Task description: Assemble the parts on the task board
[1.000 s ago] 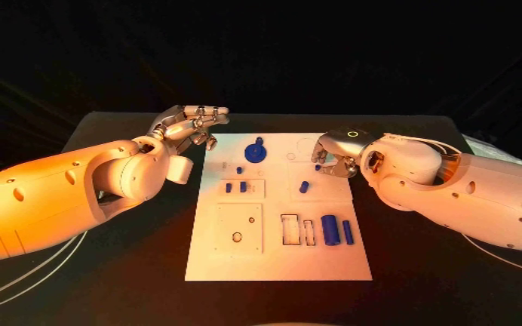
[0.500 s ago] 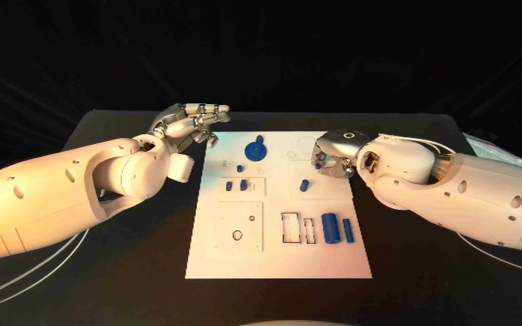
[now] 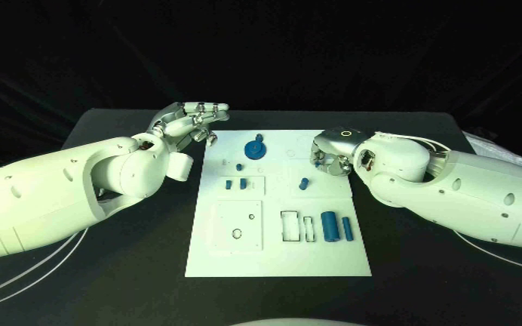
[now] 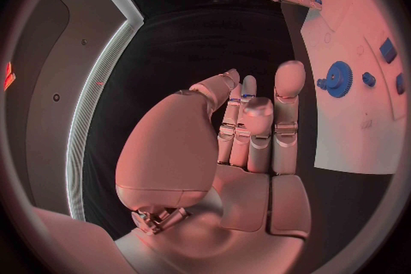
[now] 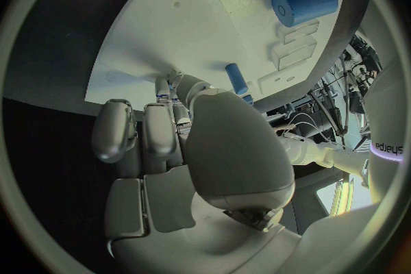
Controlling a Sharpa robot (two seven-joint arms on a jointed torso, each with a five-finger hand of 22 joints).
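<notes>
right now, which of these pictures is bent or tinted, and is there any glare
Head view: straight lines, cool even light, task board bright against the black table, no strong glare. Left wrist view: fisheye, board edges curve, a reddish cast over the left hand and blue gear. Right wrist view: fisheye too, greenish-white, the right hand dim in front of the lit board.
</notes>
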